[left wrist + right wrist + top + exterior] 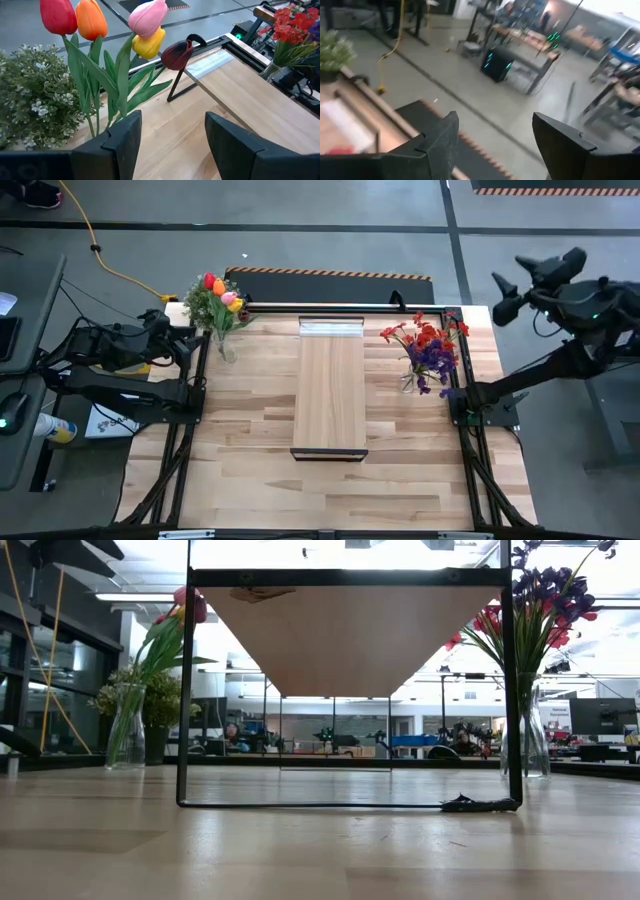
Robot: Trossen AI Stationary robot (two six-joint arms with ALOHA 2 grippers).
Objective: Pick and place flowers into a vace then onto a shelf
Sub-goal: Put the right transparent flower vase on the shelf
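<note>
Tulips (222,292) with red, orange, pink, yellow and dark maroon heads stand in a clear glass vase (227,346) at the table's far left. In the left wrist view the tulips (100,30) show close ahead. A red and purple bunch (432,345) stands in a second glass vase (526,740) at the far right. The light wood shelf (330,390) sits mid-table on a dark frame. My left gripper (172,145) is open at the table's left edge, just short of the tulips. My right gripper (495,145) is open, raised beyond the table's far right corner, facing the floor.
A bushy pale-green potted plant (30,100) stands right behind the tulips. A black mat with an orange-striped edge (330,275) lies on the floor past the table's far edge. Bare planks (330,495) stretch between the shelf and the near edge.
</note>
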